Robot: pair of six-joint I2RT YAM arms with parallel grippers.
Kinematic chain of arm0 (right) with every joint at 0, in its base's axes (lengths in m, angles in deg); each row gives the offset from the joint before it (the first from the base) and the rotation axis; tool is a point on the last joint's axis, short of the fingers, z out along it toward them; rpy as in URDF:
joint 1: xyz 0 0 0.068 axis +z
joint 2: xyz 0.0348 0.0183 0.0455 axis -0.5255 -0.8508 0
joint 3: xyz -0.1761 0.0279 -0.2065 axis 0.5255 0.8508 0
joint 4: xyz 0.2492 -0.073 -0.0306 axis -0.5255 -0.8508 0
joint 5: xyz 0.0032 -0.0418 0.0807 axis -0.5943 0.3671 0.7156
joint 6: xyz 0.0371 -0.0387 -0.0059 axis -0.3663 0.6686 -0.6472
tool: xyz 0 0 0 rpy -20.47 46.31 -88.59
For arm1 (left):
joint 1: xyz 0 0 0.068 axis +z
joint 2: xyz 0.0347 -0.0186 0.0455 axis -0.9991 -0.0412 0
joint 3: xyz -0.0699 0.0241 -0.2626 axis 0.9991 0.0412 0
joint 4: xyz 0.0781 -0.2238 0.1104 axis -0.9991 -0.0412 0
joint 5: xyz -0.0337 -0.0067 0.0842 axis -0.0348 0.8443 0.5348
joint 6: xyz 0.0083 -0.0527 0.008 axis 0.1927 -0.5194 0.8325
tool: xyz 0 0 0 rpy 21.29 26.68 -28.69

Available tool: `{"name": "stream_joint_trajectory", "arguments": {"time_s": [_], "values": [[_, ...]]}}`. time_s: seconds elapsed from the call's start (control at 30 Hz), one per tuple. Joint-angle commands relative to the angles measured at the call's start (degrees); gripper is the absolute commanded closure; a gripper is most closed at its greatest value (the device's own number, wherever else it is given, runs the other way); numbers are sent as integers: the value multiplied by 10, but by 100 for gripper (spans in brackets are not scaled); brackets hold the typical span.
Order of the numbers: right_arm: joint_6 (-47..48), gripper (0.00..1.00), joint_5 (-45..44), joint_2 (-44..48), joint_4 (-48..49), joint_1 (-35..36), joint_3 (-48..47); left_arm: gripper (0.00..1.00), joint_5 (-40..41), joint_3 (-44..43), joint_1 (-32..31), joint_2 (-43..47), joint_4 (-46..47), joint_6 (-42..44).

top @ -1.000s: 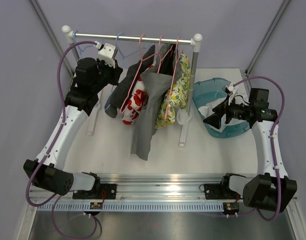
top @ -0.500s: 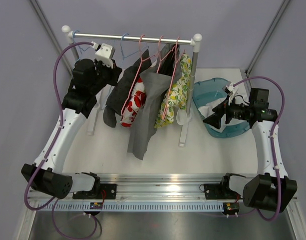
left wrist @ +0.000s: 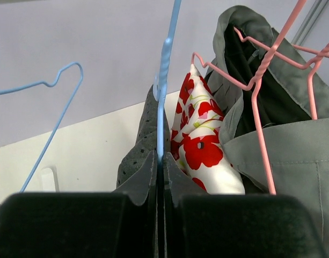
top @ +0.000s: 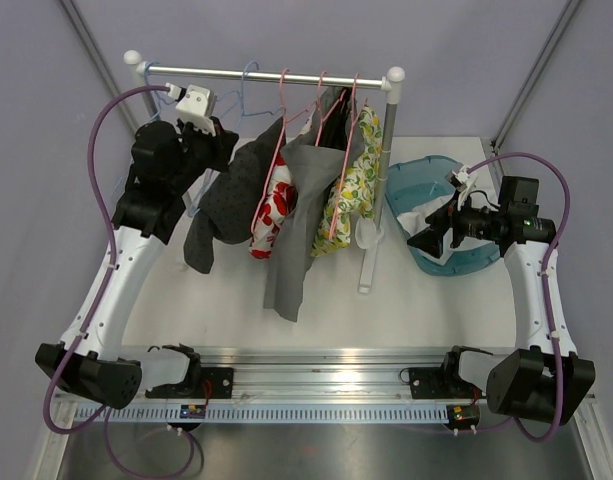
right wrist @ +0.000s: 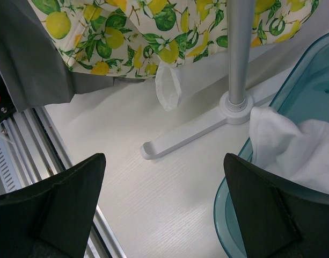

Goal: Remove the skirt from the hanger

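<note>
A dark grey dotted skirt [top: 218, 203] hangs on a blue wire hanger [top: 240, 92] hooked on the rack's rail [top: 276, 73]. My left gripper [top: 216, 138] is shut on that hanger's wire; in the left wrist view the blue wire [left wrist: 163, 91] runs up from between the closed jaws [left wrist: 160, 164], with the skirt [left wrist: 138, 148] hanging just behind them. My right gripper [top: 427, 238] is open and empty, high over the near left edge of the teal basket; in the right wrist view its gripper [right wrist: 164, 177] is held wide apart.
Pink hangers carry a red-flowered garment [top: 270, 196], a long grey garment [top: 294, 235] and a lemon-print garment [top: 348, 192]. An empty blue hanger [left wrist: 49, 113] hangs at the left. The rack's post [right wrist: 238, 48] stands beside a teal basket [top: 431, 180] holding white cloth [right wrist: 293, 145].
My left arm has moved left along the rail, drawing the blue hanger and the grey skirt away from the other garments. The right arm has not moved.
</note>
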Motion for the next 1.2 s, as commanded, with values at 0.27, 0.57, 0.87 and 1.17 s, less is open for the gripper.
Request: {"name": "stream_joint_trajectory", "arguments": {"time_s": [0.27,0.57,0.87,1.17], "values": [[8,0,3,9,2,-2,-7,100,-2,68,2,13,95,1],[9,0,3,8,1,-2,-7,77,-27,73,2,7,107,5],[12,1,1,12,-1,-2,-7,52,-18,8,2,-51,44,43],[14,1,1,10,-3,-2,-8,100,9,15,2,-55,61,48]]}}
